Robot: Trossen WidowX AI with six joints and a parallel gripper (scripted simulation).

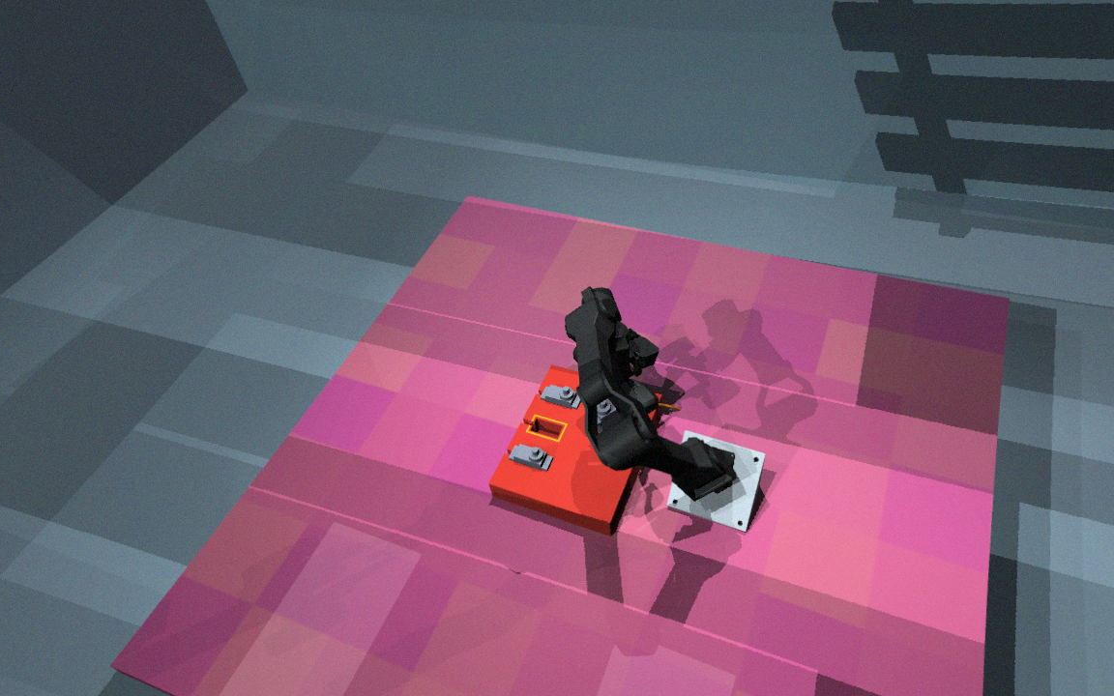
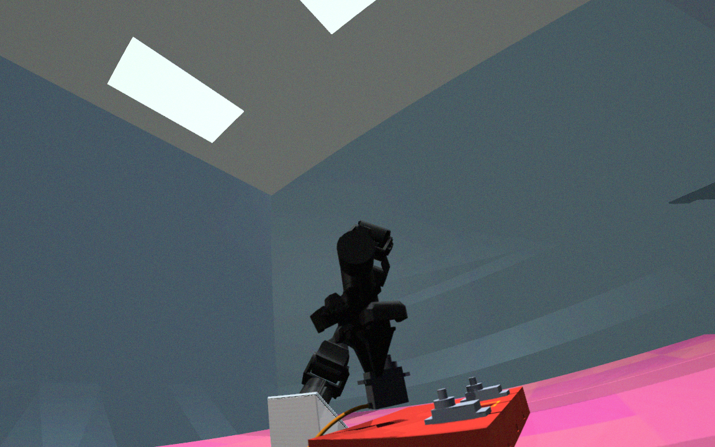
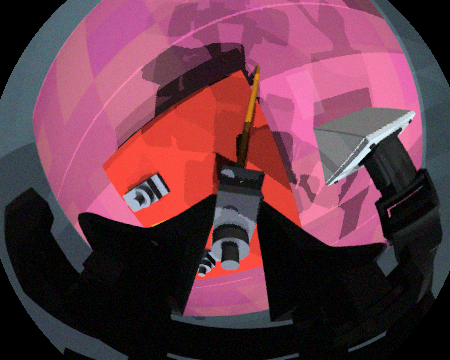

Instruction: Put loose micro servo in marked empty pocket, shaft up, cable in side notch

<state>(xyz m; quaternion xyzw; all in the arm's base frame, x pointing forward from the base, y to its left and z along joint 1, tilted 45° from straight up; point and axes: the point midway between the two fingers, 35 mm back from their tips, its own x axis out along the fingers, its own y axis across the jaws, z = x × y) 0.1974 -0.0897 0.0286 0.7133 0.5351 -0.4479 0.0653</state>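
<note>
My gripper (image 2: 375,371) (image 3: 237,203) is shut on the loose grey servo (image 1: 604,408) (image 2: 386,390) (image 3: 237,207), one finger on each side. The servo is upright, shaft up, and hangs a little above the red deck (image 1: 573,488) (image 2: 432,434) (image 3: 185,150). Its orange cable (image 1: 670,406) (image 2: 343,414) (image 3: 250,110) trails out past the deck's edge. The yellow-outlined pocket (image 1: 548,429) is empty; in the wrist view a finger hides most of it. In the top view the arm hides the fingertips and part of the held servo.
Two fitted servos, one (image 1: 559,396) (image 3: 146,192) on the far side and one (image 1: 531,456) on the near side of the pocket in the top view, stand up from the deck. The arm's white base plate (image 1: 721,512) (image 2: 293,422) is beside the deck on the pink table (image 1: 890,536).
</note>
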